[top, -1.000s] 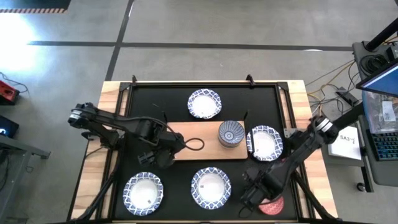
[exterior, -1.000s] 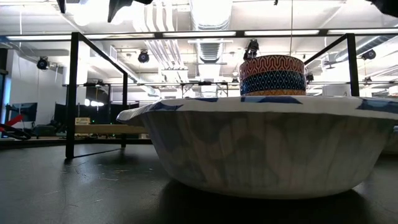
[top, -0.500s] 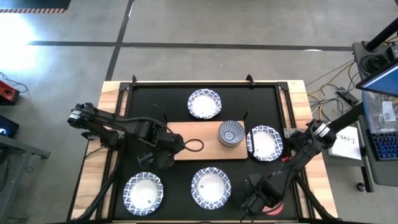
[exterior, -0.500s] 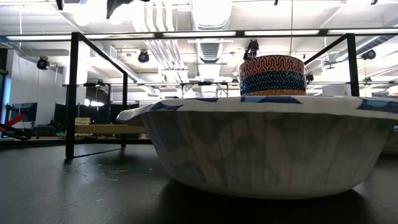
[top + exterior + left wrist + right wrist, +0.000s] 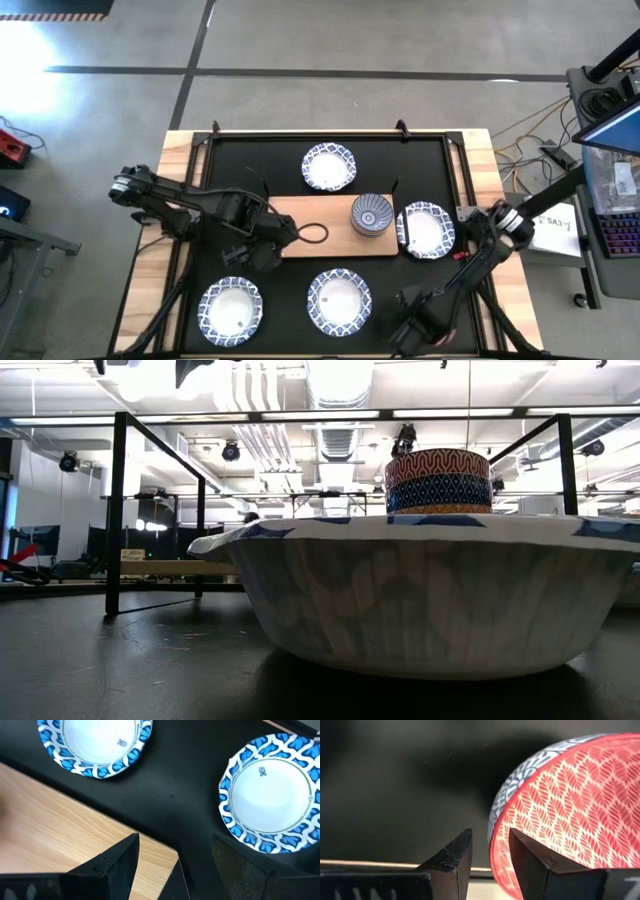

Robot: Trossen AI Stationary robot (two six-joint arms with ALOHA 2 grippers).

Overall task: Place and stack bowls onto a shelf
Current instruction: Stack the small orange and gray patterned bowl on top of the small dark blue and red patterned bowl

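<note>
My right gripper (image 5: 408,335) is at the table's near edge, right of centre, over the speckled red bowl (image 5: 560,810). The arm hides that bowl in the high view. It is open (image 5: 490,837), with one finger inside the bowl's rim and one outside. My left gripper (image 5: 262,250) hangs open (image 5: 175,865) above the near-left corner of the wooden shelf (image 5: 300,215). A stack of small bowls (image 5: 370,214) stands on the shelf's right end; the low view shows this stack (image 5: 438,480) with an orange bowl lowest and a blue one above it. My right gripper stands astride the red bowl's rim (image 5: 494,845), coming from above. A strip of black table shows between the outer finger (image 5: 457,857) and the bowl's wall. Whether the inner finger (image 5: 530,855) touches the inside wall, I cannot tell.
Wide blue-and-white bowls rest on the black tabletop: one beyond the shelf (image 5: 329,167), one at its right end (image 5: 426,229), two nearer (image 5: 338,301) (image 5: 230,310). One of them fills the low view (image 5: 420,600). A thin black loop (image 5: 313,233) of my left arm's cable hangs over the shelf.
My right gripper has moved toward the table's near edge and come over the red bowl, which showed beside it a second ago and is now covered in the high view.
</note>
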